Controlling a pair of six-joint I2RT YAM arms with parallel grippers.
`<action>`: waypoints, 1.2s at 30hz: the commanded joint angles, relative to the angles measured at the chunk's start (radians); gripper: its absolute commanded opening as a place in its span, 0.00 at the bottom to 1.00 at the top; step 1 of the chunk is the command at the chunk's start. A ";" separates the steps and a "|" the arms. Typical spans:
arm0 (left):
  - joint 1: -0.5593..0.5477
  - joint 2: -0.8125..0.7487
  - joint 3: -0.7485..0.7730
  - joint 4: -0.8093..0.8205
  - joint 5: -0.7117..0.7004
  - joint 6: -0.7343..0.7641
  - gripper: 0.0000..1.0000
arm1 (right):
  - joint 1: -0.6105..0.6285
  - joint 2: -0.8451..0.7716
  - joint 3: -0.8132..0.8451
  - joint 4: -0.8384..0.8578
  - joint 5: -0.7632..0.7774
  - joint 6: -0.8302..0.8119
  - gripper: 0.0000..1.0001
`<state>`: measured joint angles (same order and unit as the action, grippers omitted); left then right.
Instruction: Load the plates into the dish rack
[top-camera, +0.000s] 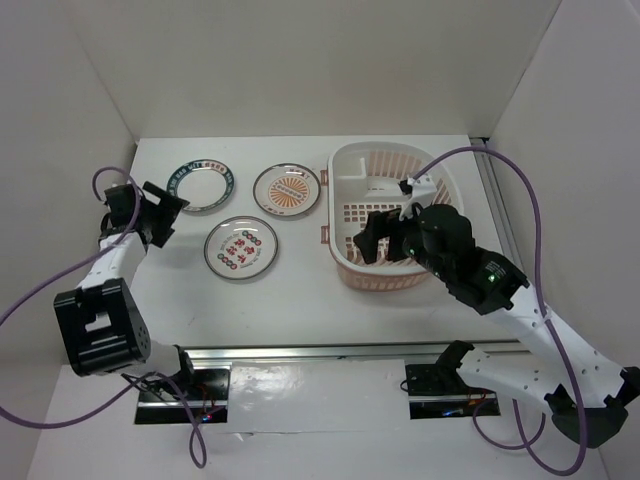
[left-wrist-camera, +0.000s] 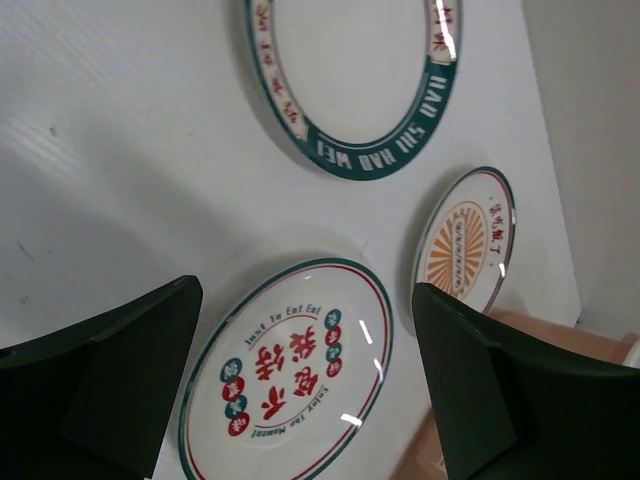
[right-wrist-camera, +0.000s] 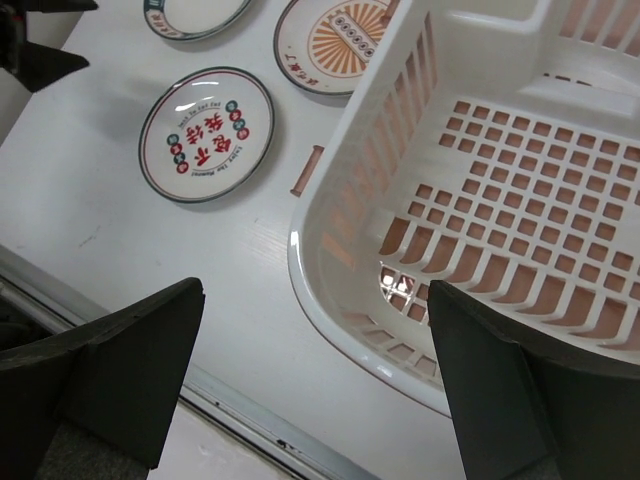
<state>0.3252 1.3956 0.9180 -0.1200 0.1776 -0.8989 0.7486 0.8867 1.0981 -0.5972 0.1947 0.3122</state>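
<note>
1. Dish rack (top-camera: 395, 215), centre right of the overhead frame; no plates inside.
2. Green-rimmed plate (top-camera: 202, 185), orange sunburst plate (top-camera: 287, 190) and red-character plate (top-camera: 240, 248), flat on the white surface (top-camera: 290, 300), left of the rack.
3. Left gripper (left-wrist-camera: 300, 400), released, beside the green-rimmed plate; grasping nothing.
4. Right gripper (right-wrist-camera: 315, 390), released, over the rack.

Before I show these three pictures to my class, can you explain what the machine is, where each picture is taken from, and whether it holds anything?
Two robot arms are bolted at a white table's near edge. One picture looks down from above; the other two come from cameras on each wrist. The left hand and right hand are both open and empty. Three plates lie on the table: the green-rimmed plate, the orange sunburst plate and the red-character plate. The pink dish rack sits to their right, with no plates inside.
</note>
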 joint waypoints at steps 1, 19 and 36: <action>0.023 0.051 -0.065 0.196 0.019 -0.089 1.00 | 0.009 -0.002 -0.012 0.091 -0.057 -0.028 1.00; 0.034 0.592 0.042 0.556 0.089 -0.221 0.97 | 0.018 -0.003 -0.044 0.119 -0.110 -0.028 1.00; 0.014 0.729 0.174 0.430 0.054 -0.265 0.01 | 0.037 0.035 -0.073 0.186 -0.101 -0.010 1.00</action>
<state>0.3435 2.0563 1.0786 0.4274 0.2504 -1.1954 0.7696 0.9230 1.0225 -0.4793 0.0822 0.2985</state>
